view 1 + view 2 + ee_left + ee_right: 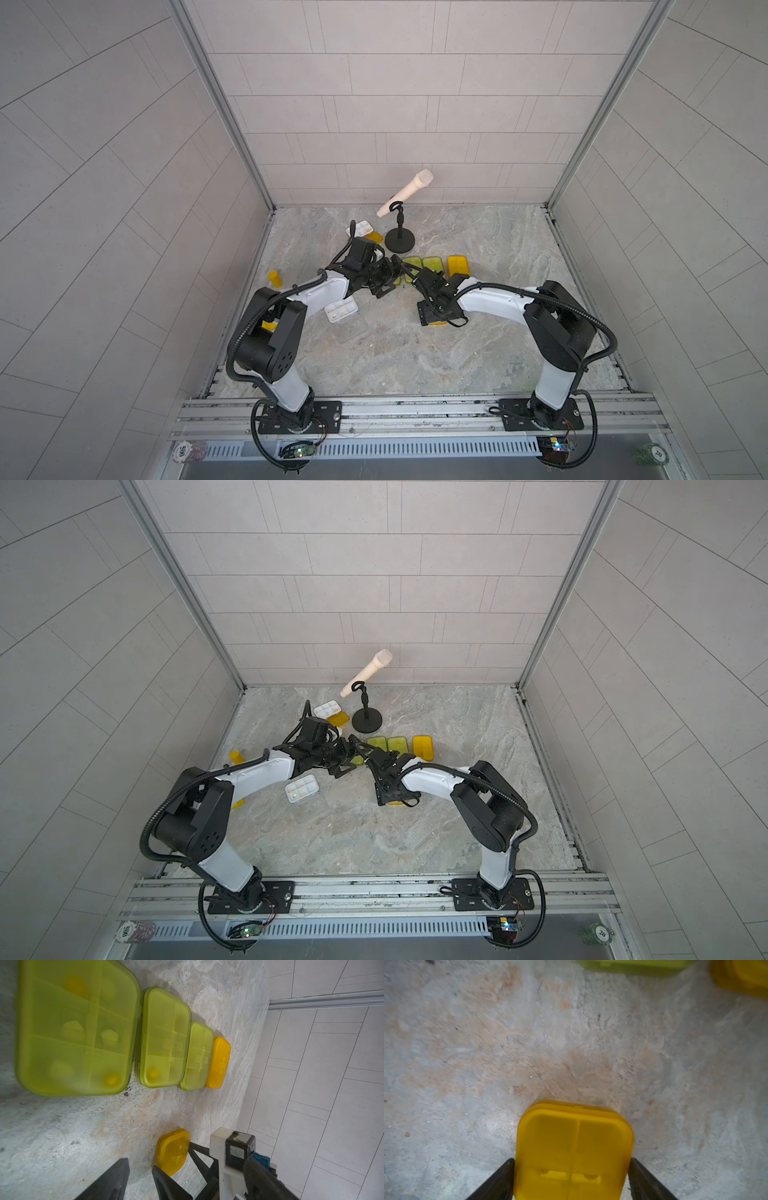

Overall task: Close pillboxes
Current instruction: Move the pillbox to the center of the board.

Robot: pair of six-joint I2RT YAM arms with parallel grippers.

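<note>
Yellow pillbox [574,1147] lengthwise between right jaws

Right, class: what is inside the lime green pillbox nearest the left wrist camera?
Through the closed translucent lid of the lime green pillbox, dividers and several pills show, some yellow-orange. The tint and blur hide their exact count and true colours.

cream microphone [409,191] on black stand [400,243]; yellow bottle [275,279] upright on marble tabletop [478,340]

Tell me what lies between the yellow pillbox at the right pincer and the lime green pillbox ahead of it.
Nothing: in the right wrist view, only bare marble table separates the yellow pillbox from the lime green pillbox.
</note>
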